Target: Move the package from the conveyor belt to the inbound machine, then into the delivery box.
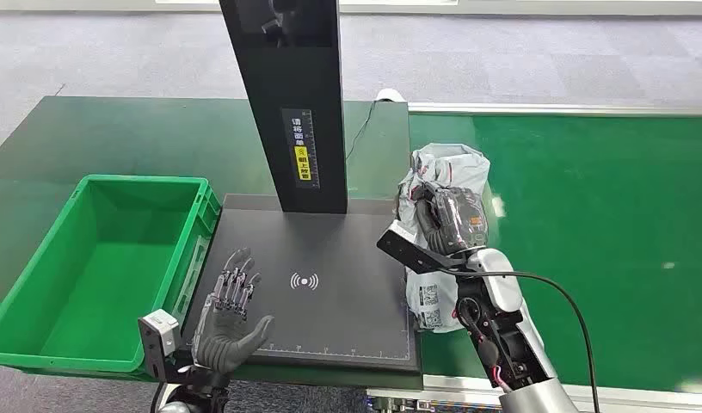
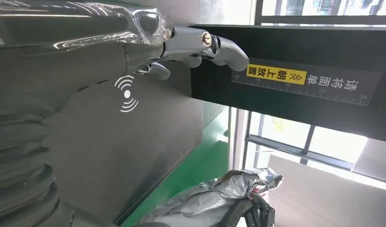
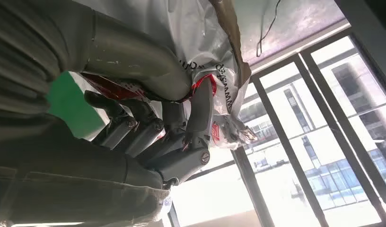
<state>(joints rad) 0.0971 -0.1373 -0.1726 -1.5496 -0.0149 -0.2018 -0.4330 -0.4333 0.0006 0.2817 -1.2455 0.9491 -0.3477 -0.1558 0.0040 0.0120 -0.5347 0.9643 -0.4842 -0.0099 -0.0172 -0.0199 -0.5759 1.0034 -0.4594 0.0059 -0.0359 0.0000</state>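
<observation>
One package (image 1: 442, 185), long axis toward robot, gripped by right hand (image 1: 451, 222); left hand (image 1: 234, 314) spread.

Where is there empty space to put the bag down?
The flat black scanner plate is bare between the open left hand and the crinkly grey plastic package held by the right hand. The green plastic box looks empty. It is crowded at the plate's right edge, by the green conveyor belt.

R hand (image 3: 148, 127) grips the package (image 3: 200, 42): thick thumb across the white plastic w/ red print, dark fingers (image 3: 200, 113) curled into its crumpled edge. Green surface (image 3: 70, 101) beside hand, windows (image 3: 333, 132) behind
</observation>
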